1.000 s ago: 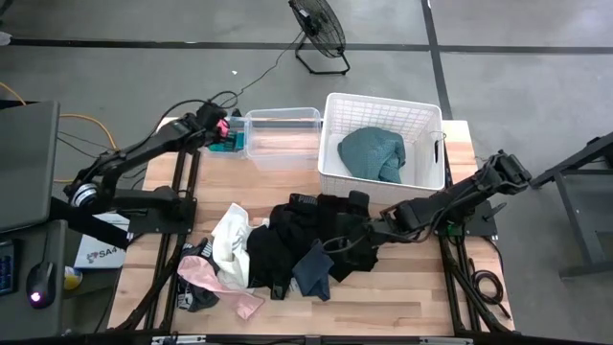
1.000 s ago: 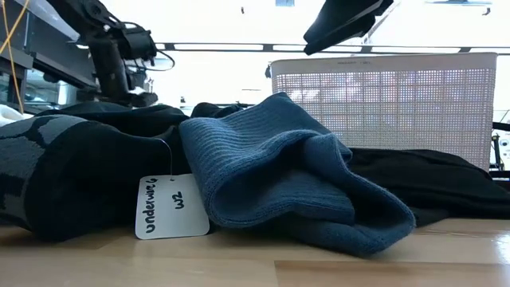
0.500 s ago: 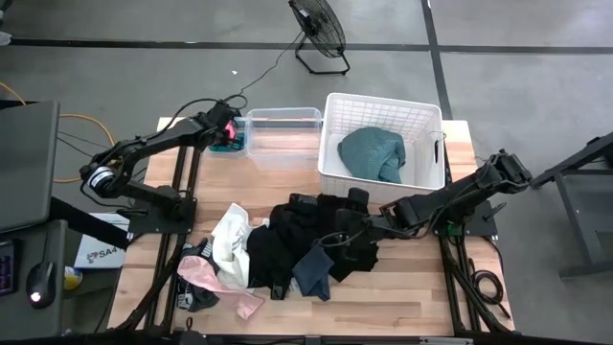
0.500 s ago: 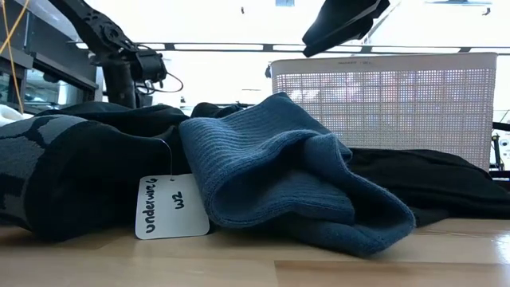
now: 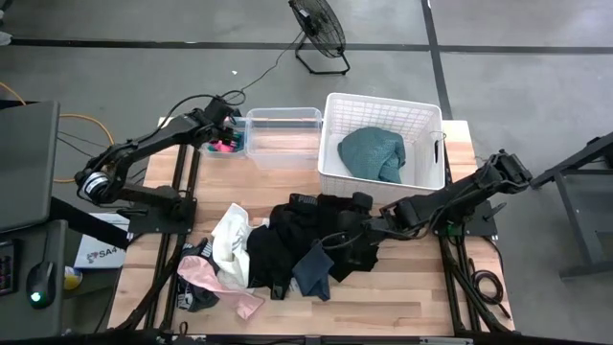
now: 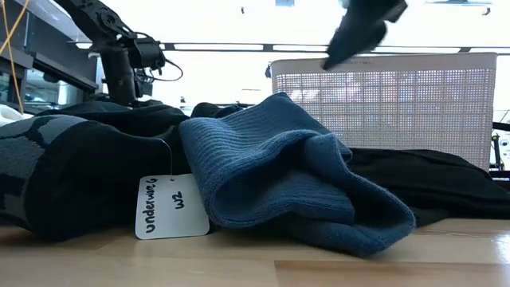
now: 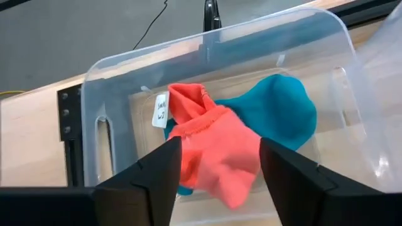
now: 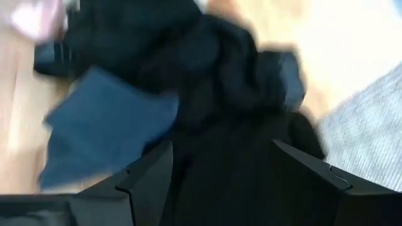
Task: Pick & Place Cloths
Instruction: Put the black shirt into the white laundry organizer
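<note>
Left gripper (image 7: pixel 217 182) hung released over the clear bin (image 7: pixel 113 75), pink cloth (image 7: pixel 217 147) dropping in; best lifted straight clear. Right gripper (image 5: pixel 369 228) sat spread over the black pile (image 5: pixel 306 235).

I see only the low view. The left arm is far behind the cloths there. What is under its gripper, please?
Observer: The left gripper hangs with fingers apart over a clear bin. A pink cloth lies inside, on a teal cloth.
Operator: And the right gripper? I see only a dark blur at the top.
Observer: It is open, well above the black cloths in the pile.
Operator: Is the white basket empty?
Observer: No, the high view shows one teal-green cloth in it.
</note>
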You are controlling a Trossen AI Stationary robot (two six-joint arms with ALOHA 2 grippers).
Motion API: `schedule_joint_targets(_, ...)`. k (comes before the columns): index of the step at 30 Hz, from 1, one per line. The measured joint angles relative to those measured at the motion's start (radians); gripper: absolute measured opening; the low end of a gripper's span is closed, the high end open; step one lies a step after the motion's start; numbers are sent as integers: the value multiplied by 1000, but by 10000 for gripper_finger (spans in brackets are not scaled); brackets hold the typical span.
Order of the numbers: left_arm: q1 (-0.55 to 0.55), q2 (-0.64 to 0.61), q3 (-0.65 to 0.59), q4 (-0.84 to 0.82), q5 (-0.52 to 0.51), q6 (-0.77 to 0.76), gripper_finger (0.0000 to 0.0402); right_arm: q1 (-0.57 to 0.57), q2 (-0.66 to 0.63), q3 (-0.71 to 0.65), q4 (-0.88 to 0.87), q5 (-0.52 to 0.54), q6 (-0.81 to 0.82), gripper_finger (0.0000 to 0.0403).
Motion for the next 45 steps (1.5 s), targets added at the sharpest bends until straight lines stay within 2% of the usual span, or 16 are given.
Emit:
schedule_joint_targets(4, 0, -61, 2, -17, 18, 16, 215, 38, 1, -7, -107, -28, 82, 254)
schedule_joint_targets(12, 0, -217, 2, -14, 153, 56, 207, 104, 3, -130, -93, -97, 167, 254)
schedule_joint_targets(21, 0, -309, 3, -6, 215, 80, 206, 48, 3, -315, 106, -100, 107, 254)
schedule_joint_targets(26, 0, -315, 3, -5, 215, 94, 206, -1, 3, -399, 212, -135, 31, 254)
schedule_joint_targets(33, 0, -315, 3, -5, 215, 94, 206, -47, 2, -466, 292, -184, 26, 250)
schedule_joint_targets(36, 0, -315, 3, -6, 215, 94, 206, -53, 15, -493, 337, -198, 26, 231)
schedule_joint_targets(39, 0, -315, 1, -3, 215, 94, 206, -52, 49, -494, 344, -202, 29, 195)
schedule_joint_targets(42, 0, -315, -1, -9, 211, 94, 206, -53, 80, -493, 361, -218, 37, 143)
schedule_joint_targets(45, 0, -315, -1, -7, 211, 94, 206, -53, 84, -493, 369, -235, 52, 71)
